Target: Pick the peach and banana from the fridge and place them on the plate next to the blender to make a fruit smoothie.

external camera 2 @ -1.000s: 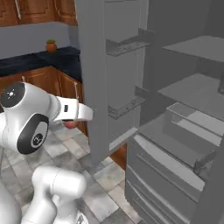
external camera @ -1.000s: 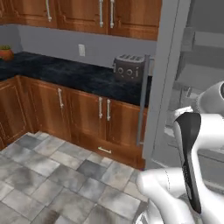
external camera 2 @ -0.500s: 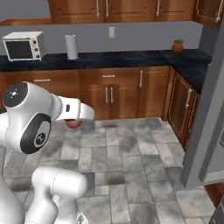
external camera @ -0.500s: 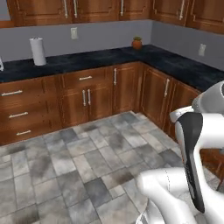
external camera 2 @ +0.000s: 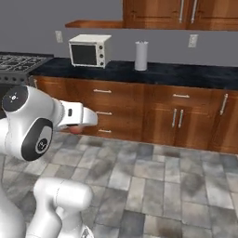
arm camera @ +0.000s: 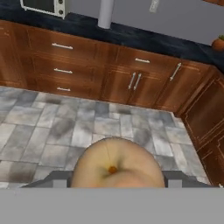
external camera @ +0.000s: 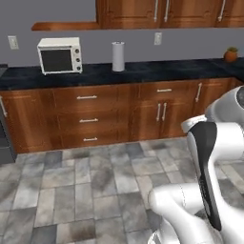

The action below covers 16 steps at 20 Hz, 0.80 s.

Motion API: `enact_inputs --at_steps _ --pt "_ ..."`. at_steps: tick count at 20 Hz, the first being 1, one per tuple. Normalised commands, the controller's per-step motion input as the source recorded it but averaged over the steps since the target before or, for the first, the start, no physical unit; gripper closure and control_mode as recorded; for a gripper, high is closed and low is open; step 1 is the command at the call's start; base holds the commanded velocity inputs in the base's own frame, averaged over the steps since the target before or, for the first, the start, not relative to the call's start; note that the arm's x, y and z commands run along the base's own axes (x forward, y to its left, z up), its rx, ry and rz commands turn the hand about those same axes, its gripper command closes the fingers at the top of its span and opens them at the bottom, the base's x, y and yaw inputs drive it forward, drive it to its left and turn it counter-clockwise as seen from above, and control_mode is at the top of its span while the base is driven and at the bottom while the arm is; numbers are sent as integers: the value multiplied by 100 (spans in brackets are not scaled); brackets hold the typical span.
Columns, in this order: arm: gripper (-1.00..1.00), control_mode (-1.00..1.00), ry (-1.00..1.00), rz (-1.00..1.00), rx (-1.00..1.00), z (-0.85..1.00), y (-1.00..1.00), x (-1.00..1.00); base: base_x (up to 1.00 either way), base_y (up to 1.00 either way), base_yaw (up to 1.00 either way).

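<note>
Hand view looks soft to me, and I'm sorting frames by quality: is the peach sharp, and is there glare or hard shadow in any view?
Hand view: the peach is close and blurry-edged, evenly lit. Left and right base views: flat light, no glare on the dark counter, faint mottling on the floor tiles.

Glossy wooden cabinets, dark speckled stone counter, matt grey floor tiles.

– How is the light?
– Even and soft, rendered, with no clear source; the white microwave and grey wall read bright, the dark countertop flat, without glare.
– Sharpness?
– Coarse and slightly blurred; the peach is smooth, faintly shaded below.
</note>
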Motion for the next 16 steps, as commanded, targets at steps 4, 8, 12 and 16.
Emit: enact_inputs --at_steps 4,8,12,16 --pt "100 100 0 0 0 0 0 0 100 32 26" --pt "100 100 0 0 0 0 0 0 100 51 32" --pt "100 100 0 0 0 0 0 0 91 60 54" --pt "100 100 0 0 0 0 0 0 52 39 75"
